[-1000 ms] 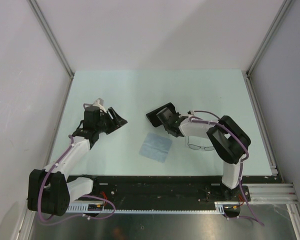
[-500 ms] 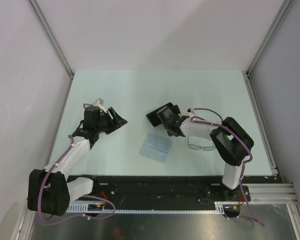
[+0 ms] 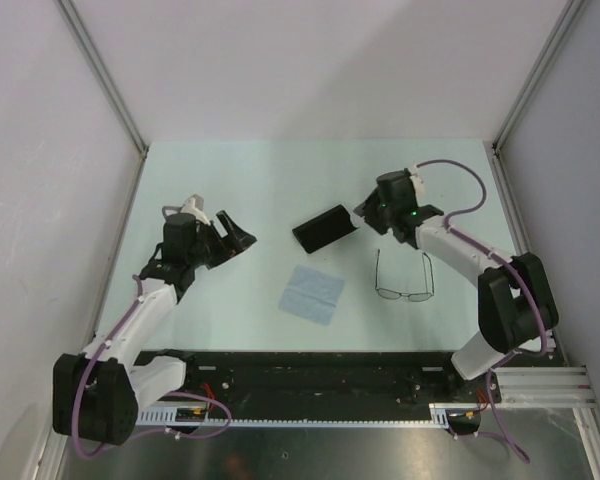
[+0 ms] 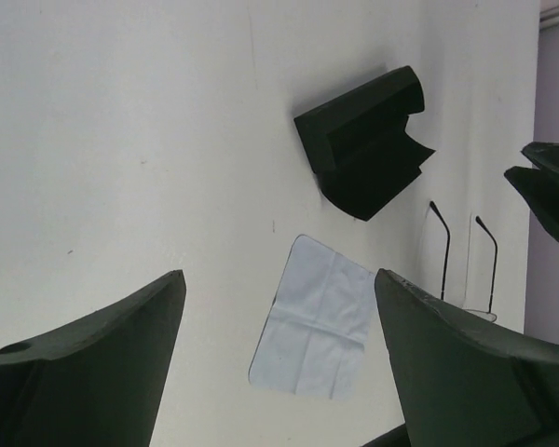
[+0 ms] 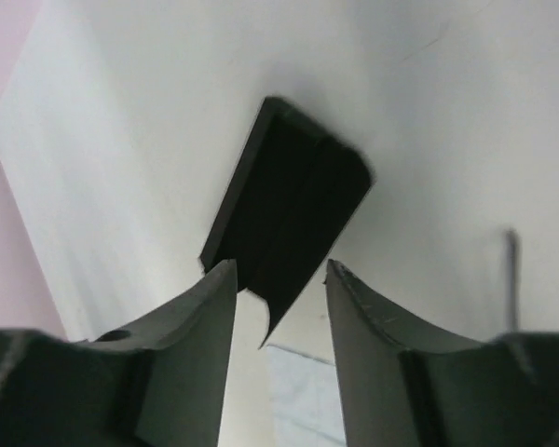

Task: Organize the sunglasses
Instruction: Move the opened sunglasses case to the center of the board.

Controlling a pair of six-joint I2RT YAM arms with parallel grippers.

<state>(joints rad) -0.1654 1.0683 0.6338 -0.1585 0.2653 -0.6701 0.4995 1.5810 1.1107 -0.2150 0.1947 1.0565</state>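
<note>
Backs the right tool (image 3: 365, 212) off the case (image 3: 325, 227) to upper right of centre, jaws part open and holding nothing; spreads the left tool (image 3: 230, 236) wider at left of centre, likewise empty. Leaves the sunglasses (image 3: 402, 275) flat on the desk (image 3: 280, 170), temples unfolded, right of the cloth (image 3: 313, 293) and apart from the case. Probably clears the way for picking them up next.

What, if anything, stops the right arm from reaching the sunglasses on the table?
Probably nothing, so likely yes. The sunglasses lie unfolded on bare table, just on the near side of the right gripper, which is open and empty. The black case and cloth sit off to the left, not between them.
</note>
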